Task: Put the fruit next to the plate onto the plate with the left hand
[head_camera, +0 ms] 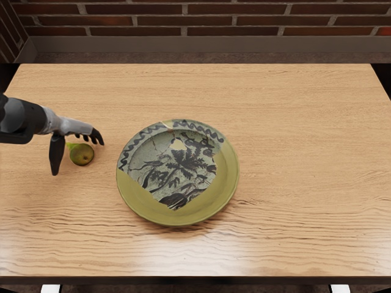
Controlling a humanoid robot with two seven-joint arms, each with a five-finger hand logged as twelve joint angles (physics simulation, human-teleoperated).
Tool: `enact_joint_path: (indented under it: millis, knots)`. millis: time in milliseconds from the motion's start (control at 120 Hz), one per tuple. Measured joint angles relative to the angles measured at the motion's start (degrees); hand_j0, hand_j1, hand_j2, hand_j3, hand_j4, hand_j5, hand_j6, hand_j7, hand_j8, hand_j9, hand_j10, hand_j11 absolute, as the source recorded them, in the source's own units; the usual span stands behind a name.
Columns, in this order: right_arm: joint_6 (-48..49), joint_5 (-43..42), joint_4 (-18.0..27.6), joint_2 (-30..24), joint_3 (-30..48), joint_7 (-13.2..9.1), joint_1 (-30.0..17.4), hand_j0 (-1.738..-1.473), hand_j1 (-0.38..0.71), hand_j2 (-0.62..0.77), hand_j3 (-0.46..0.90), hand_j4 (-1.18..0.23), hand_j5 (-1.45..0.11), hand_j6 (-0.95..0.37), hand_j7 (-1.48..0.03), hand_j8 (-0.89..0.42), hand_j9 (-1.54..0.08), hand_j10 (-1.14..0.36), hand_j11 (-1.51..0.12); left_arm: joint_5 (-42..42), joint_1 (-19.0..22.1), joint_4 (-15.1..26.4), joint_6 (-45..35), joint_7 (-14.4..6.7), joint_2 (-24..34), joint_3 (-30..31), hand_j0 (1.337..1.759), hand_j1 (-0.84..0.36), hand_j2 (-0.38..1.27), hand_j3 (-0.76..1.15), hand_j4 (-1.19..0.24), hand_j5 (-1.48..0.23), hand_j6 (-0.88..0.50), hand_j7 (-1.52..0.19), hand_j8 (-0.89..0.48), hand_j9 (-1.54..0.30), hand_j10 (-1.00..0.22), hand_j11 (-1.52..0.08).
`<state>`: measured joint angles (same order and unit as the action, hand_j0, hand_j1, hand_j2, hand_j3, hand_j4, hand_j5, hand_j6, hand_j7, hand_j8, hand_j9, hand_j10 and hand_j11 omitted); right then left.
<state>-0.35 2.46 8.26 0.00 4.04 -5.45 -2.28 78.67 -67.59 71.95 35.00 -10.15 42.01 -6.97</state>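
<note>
Between the spread thumb and fingers of the left hand (72, 133), which clasped nothing, lay the small yellow-green fruit (81, 154) on the wooden worktop (293, 122). Step judged: pre-grasp. Next: close, lift, carry to the round olive patterned ceramic plate (228, 168) beyond the fingertips.

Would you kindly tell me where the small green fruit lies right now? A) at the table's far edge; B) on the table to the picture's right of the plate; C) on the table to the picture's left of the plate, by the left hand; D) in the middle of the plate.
C: the fruit sits on the table, clear of the plate, beside the open left hand.
</note>
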Motion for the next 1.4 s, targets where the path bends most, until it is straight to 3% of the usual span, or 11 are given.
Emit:
enact_joint_path:
  millis: [250,1400]
  knots:
    - [0.0,0.0,0.0,0.0,0.0,0.0,0.0,-1.658,-0.32,0.00,0.00,-0.02,-0.03,-0.02,-0.03,-0.02,-0.03,-0.02,-0.03,-0.1,0.7,-1.6,0.0,1.3,-0.3,0.0,1.658,0.11,0.04,0.00,-0.21,-0.27,-0.21,-0.27,-0.21,-0.27,-0.21,-0.27]
    - [0.0,0.0,0.0,0.0,0.0,0.0,0.0,-1.658,-0.32,0.00,0.00,-0.02,-0.03,-0.02,-0.03,-0.02,-0.03,-0.02,-0.03,-3.2,0.5,-8.3,-0.8,2.1,-4.6,0.1,1.658,0.11,0.04,0.00,-0.20,-0.26,-0.20,-0.26,-0.20,-0.26,-0.20,-0.26]
